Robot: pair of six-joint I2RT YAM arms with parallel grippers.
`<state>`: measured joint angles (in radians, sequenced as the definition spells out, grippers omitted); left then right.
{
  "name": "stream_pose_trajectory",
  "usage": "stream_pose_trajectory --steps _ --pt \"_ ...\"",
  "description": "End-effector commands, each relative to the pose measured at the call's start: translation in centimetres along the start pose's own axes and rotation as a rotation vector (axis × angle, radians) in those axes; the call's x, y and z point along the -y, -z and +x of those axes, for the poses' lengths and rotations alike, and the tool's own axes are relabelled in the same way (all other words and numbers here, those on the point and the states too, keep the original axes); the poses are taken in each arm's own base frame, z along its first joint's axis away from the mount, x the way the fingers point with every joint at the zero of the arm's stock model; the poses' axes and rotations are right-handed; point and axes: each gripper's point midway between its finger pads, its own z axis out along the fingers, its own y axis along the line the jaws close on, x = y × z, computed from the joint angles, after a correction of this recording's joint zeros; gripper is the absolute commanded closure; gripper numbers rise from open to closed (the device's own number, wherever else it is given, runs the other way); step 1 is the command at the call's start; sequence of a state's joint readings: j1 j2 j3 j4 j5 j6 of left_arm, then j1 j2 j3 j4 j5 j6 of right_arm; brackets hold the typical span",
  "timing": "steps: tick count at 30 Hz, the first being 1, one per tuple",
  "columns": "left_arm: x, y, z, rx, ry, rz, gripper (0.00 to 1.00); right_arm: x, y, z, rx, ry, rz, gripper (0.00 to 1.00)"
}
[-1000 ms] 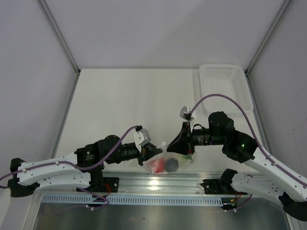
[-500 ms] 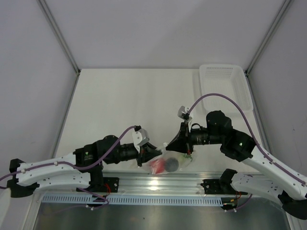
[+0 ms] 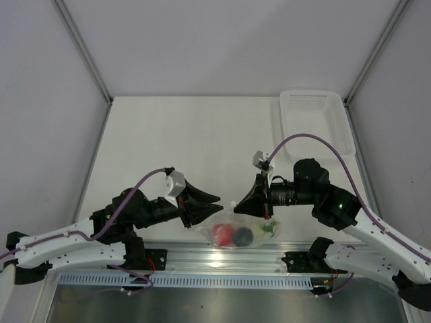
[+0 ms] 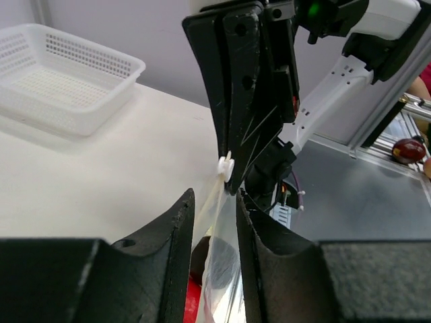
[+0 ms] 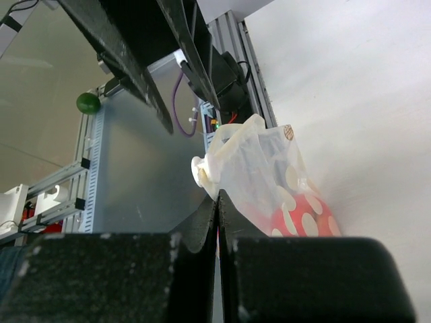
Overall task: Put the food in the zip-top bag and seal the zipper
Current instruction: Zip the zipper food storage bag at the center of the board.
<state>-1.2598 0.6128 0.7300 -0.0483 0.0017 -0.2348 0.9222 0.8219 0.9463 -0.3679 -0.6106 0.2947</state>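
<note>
The clear zip-top bag hangs from my right gripper at the table's near edge with the red tomato, the dark ball and the radish's green leaves inside. My right gripper is shut on the bag's top edge, right beside a white slider on the zipper. The tomato shows through the film in the right wrist view. My left gripper is open, just left of the bag. In the left wrist view its fingers are clear of the bag's upper edge.
A white ribbed basket stands at the back right and also shows in the left wrist view. The aluminium rail and a metal shelf run along the near edge, just below the bag.
My left gripper has let go of the bag, opened and drawn back to the left. The bag has settled slightly right, with the green leaves showing. The right gripper keeps its hold.
</note>
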Motion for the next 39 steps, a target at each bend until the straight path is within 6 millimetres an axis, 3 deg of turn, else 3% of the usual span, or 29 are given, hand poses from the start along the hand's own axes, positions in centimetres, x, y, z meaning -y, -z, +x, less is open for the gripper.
stream_pose_trajectory --steps 1,8,16,19,26,28,34,39 --pt "1.9 -1.2 -1.5 0.04 -0.033 0.109 0.66 -1.3 -0.2 -1.4 0.047 0.021 -0.055 1.0" --pt "3.1 -2.2 -0.8 0.021 -0.035 0.185 0.46 -1.6 -0.2 -1.4 0.048 0.017 -0.061 1.0" --pt "2.9 -2.3 -1.0 0.039 -0.044 0.174 0.46 -2.0 -0.5 -1.1 0.034 0.014 -0.087 1.0" --pt "3.1 -2.4 -1.4 0.045 -0.044 0.18 0.5 -2.0 -0.7 -1.1 0.032 0.014 -0.093 1.0" --pt "2.9 -2.4 -1.0 0.028 -0.043 0.174 0.76 -2.3 -0.8 -1.1 0.038 0.017 -0.1 1.0" --pt "2.9 -2.3 -1.0 0.028 -0.041 0.174 0.76 -2.3 -0.8 -1.1 0.04 0.018 -0.103 1.0" --pt "3.0 -2.1 -0.7 0.018 -0.026 0.175 0.99 -2.1 -0.7 -1.3 0.066 0.031 -0.08 1.0" --pt "3.1 -2.0 -0.4 -0.001 -0.003 0.181 0.99 -2.7 0.0 -2.4 0.175 0.068 -0.084 1.0"
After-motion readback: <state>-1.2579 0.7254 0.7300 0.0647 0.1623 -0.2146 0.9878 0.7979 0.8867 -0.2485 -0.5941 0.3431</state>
